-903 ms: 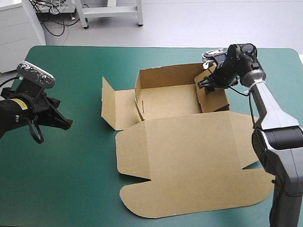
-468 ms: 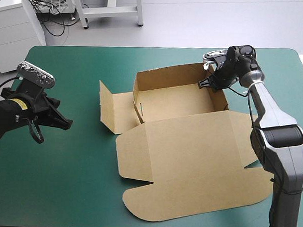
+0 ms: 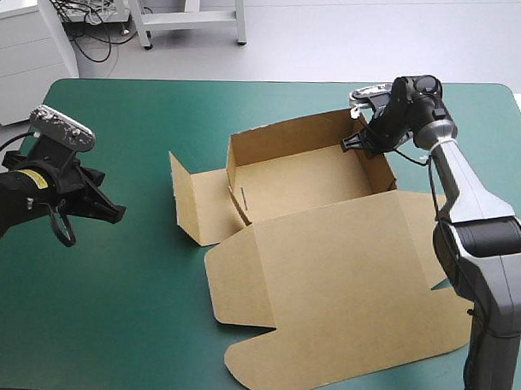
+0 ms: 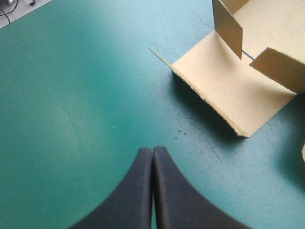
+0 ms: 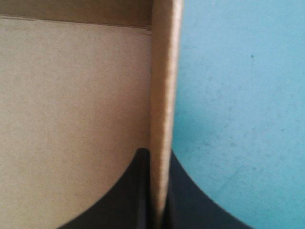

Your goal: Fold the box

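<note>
The box (image 3: 303,188) sat a bit toward the far right corner of the table (image 3: 110,327). It was half built: the far and right walls were up around the tray, and the big lid (image 3: 343,283) lay flat, reaching toward the near edge. The left flap (image 3: 211,197) lay flat on the cover, with its little end tab sticking up.

The right gripper (image 3: 358,145) was pinched all but closed on the right wall (image 5: 162,86) near the far end. One black finger was inside the tray, the other outside, with the board edge running straight up between them. The left gripper (image 4: 152,149) was closed to a point with nothing in it, hanging over bare teal-green cover near the left edge, well apart from the box.

My guess is this thing's super light, so it'll slide around on the cover if you push it without pinning it. The panels look stiff but hinge easily along the creases, and single-layer board would probably kink if pinched mid-panel. I'd grab near a top edge close to a crease, like the right side was doing. For the left flap I'd go for the outer edge by that upright tab.
</note>
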